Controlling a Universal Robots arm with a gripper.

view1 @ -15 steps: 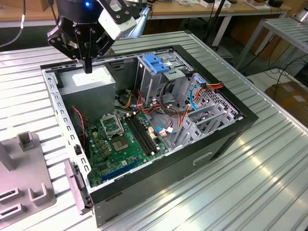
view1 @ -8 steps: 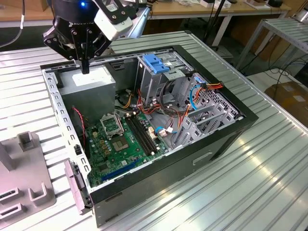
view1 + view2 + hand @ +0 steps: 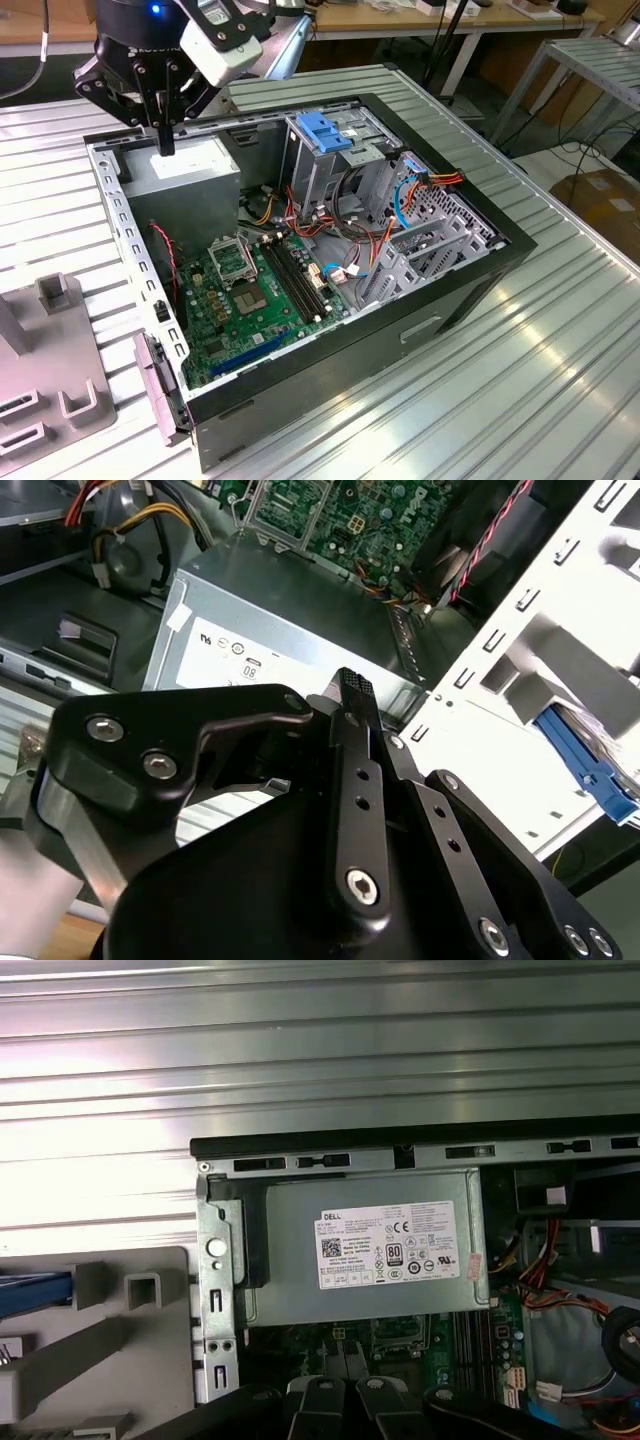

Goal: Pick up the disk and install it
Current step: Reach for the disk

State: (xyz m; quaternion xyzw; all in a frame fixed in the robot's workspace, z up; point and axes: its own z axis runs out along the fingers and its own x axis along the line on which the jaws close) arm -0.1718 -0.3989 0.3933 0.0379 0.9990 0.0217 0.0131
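Exterior view, lower left of frame: a grey fixture (image 3: 55,395) stood on the ribbed metal table (image 3: 545,370), just outside the left wall of the open computer case (image 3: 420,325).

The disk (image 3: 35,1290) sat in that fixture, apart from the case. Both wrist views showed a bright blue rail along its edge (image 3: 582,762), lodged between the fixture's grey blocks. The rest of its body could not be made out.

Upper left of frame: the gripper (image 3: 165,148) hung over the rear corner of the case, pointing straight down. Its jaws were closed together with nothing between them. The second wrist view showed the fingers (image 3: 352,695) pressed into one dark column. The tips were above the power supply (image 3: 185,175), a grey metal box with a white label; whether they touched its lid I could not tell. The gripper was well apart from the disk.

Centre of frame: the green motherboard (image 3: 250,295) lay on the case floor below the power supply.

Right of centre: the tall metal drive cage (image 3: 312,170) stood upright, with its wide blue latch (image 3: 325,130) on top.

Further right: a bundle of red, orange and blue cables (image 3: 425,185) ran between the cage and the case's far wall.
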